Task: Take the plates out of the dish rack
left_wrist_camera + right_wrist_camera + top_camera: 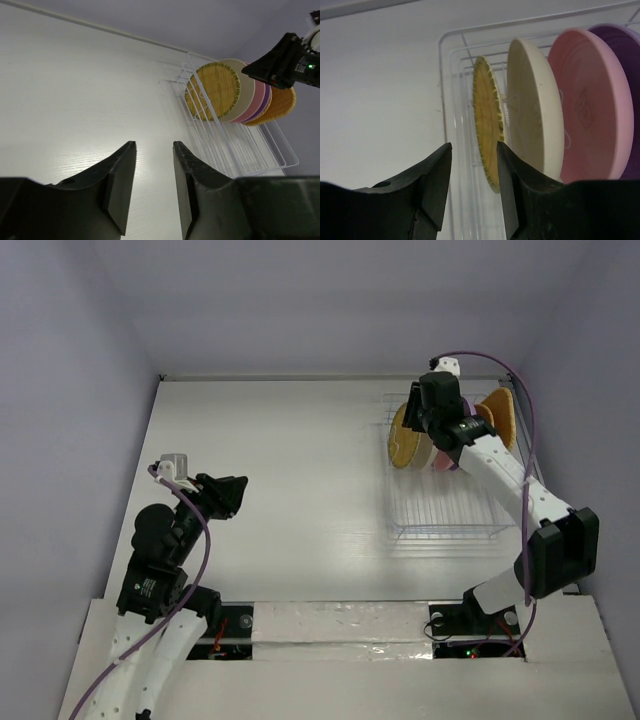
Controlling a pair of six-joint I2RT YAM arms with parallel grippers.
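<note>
The white wire dish rack stands at the right of the table. Several plates stand upright at its far end: a yellow textured plate, cream, pink and purple ones largely under my right arm, and an orange plate. My right gripper is open just above them. In the right wrist view its fingertips straddle the rim of the yellow plate without touching it, with the cream plate, pink plate and purple plate beside it. My left gripper is open and empty over the table's left.
The left wrist view shows the left gripper above bare table, with the rack, the yellow plate and the right gripper far off. The rack's near half holds no plates. Walls enclose the table at back and sides.
</note>
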